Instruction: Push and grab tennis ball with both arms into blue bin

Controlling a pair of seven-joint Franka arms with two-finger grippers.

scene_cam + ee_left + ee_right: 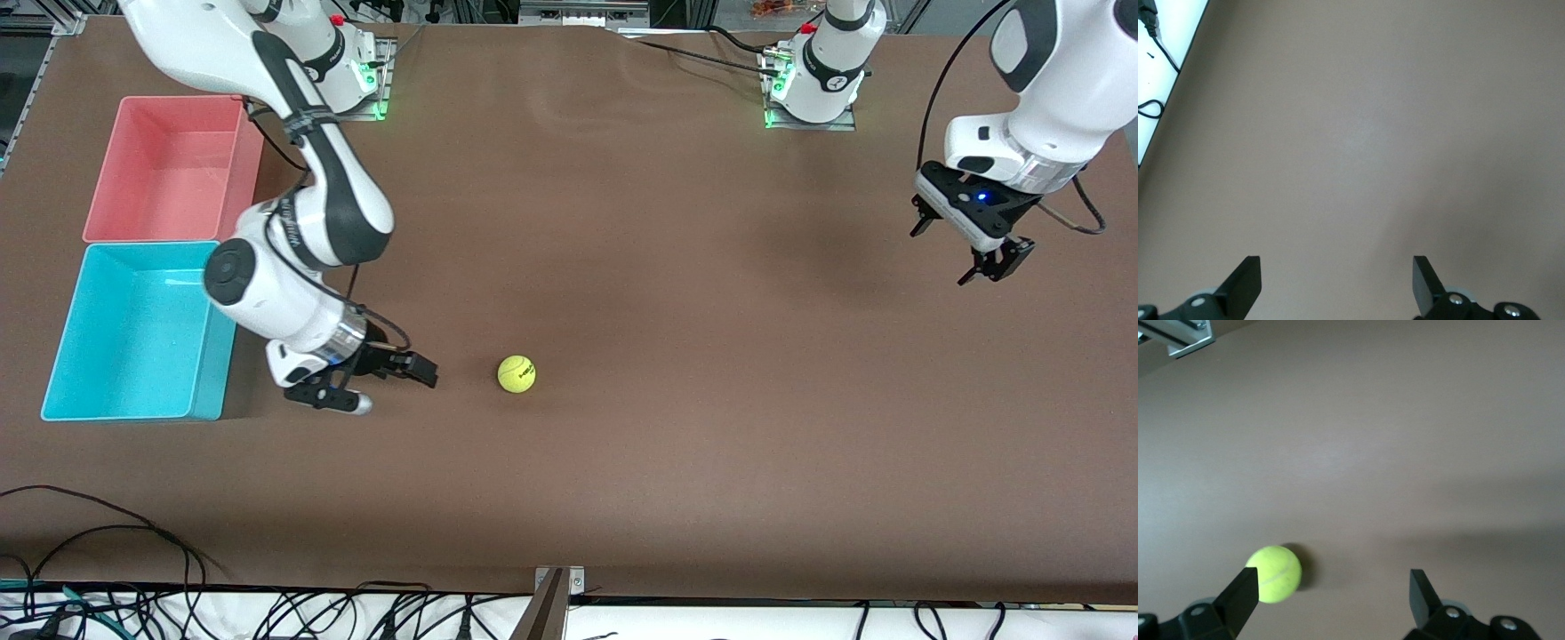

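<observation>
Tennis ball (516, 373) on the bare brown table (676, 267), just beside the right gripper (391, 378), toward the left arm's end. Jaws wide open, holding nothing. Blue bin (53, 356) close by. Left gripper (969, 249) open too, moving, much farther off. Ball maybe a bit off-centre to the jaws.

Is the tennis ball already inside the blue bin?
No, the tennis ball lies on the bare table, apart from the blue bin, just ahead of the open right gripper.
</observation>
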